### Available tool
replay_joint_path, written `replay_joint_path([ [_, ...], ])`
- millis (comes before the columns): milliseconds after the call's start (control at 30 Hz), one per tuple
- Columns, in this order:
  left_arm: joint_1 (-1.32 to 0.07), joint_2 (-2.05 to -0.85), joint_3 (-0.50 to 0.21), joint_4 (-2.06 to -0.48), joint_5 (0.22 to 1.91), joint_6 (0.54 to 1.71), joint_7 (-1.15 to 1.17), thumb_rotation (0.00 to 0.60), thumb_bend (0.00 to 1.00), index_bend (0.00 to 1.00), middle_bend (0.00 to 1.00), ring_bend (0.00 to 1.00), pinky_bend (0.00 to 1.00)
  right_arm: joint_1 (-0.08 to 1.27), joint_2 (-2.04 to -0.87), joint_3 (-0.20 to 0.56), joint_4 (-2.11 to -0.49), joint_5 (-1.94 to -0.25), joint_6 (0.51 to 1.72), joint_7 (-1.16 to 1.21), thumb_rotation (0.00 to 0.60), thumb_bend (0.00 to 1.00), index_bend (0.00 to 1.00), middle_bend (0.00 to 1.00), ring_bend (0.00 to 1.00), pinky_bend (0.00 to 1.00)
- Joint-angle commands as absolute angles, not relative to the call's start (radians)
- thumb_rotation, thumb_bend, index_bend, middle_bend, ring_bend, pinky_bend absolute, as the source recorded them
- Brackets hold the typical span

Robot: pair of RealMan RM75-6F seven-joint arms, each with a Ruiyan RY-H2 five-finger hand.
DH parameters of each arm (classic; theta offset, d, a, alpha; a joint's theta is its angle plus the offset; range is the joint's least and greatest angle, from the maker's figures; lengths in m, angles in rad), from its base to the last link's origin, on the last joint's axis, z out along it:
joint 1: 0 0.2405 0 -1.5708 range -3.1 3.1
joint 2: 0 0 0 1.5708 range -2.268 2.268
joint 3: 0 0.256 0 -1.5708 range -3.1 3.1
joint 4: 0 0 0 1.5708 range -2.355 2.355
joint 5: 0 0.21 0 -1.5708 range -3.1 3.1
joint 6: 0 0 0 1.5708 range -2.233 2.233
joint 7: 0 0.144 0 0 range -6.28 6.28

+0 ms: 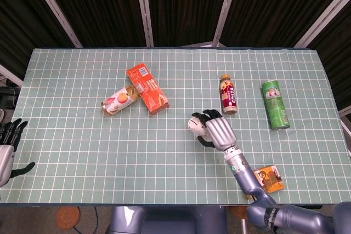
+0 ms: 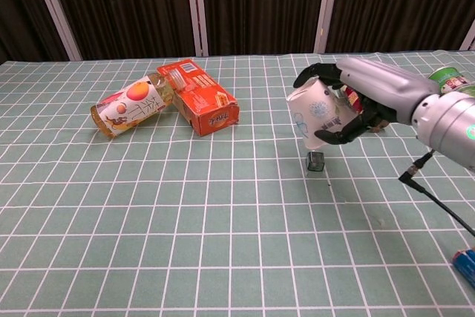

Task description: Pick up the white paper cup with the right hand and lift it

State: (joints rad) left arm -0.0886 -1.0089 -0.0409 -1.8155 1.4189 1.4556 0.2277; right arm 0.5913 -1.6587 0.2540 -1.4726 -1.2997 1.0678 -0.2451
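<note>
My right hand point(image 2: 367, 98) point(image 1: 215, 129) grips the white paper cup point(image 2: 317, 114) point(image 1: 196, 125) and holds it in the air above the table, tilted, its base pointing up and to the left. Dark fingers point(image 2: 319, 73) wrap over the cup's top and under its lower side. My left hand point(image 1: 6, 149) hangs off the table's left edge with its fingers spread and nothing in it; the chest view does not show it.
A small dark metal clip point(image 2: 316, 160) lies on the green grid cloth point(image 2: 223, 243) just below the cup. An orange carton point(image 2: 199, 97) and a peach drink bottle point(image 2: 130, 108) lie at the left. A brown bottle point(image 1: 228, 93), a green can point(image 1: 275, 104) and an orange packet point(image 1: 267, 178) are at the right.
</note>
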Motion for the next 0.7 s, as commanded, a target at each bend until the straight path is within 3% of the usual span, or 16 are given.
replay_joint_path([
  [33,-0.09,-1.009,-0.042,-1.815,1.416,1.454,0.229,0.6,0.0,0.0,0.0,0.0,0.0,0.608,-1.688,0.273,-1.45,-1.255,1.044,-0.218,0.6,0.27,0.22,0.36,0.17,0.19],
  [700,-0.098,-1.013,-0.046,-1.81,1.394,1.436,0.232,0.6,0.0,0.0,0.0,0.0,0.0,0.664,-1.795,0.307,-1.279,-1.154,1.018,-0.178,0.6,0.27,0.22,0.36,0.14,0.18],
])
